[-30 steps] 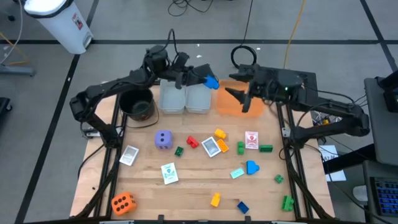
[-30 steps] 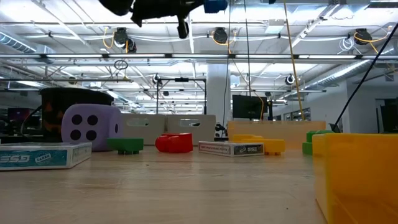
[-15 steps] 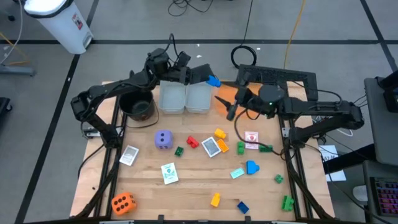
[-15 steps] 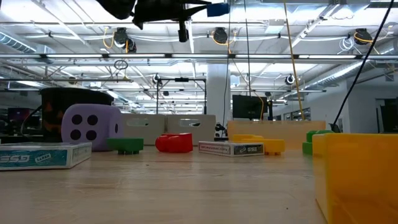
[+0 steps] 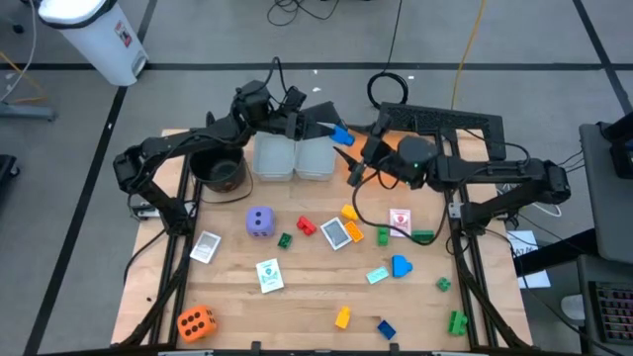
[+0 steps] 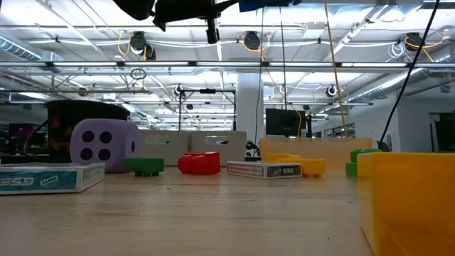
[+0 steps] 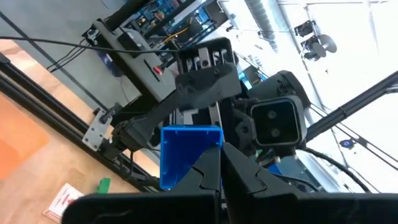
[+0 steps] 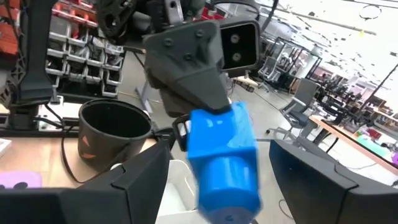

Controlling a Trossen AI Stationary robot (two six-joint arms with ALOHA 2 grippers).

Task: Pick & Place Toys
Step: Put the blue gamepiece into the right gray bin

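One blue brick (image 5: 341,133) sits pinched in the left gripper (image 5: 331,132) above the bins (image 5: 295,155) — the right gripper (image 5: 358,166), fingers spread, reaches toward it, both arms raised.

Legible text is scarce. In the low view, the card box (image 6: 48,178) lying at the near left of the table shows white lettering along its side; it looks like "SEQ" or similar, not certain. The second card box (image 6: 264,169) near the middle carries small lettering on its side, roughly "GSE". The purple die (image 6: 104,144) shows four black dots on the face toward the camera. Nothing else can be read.
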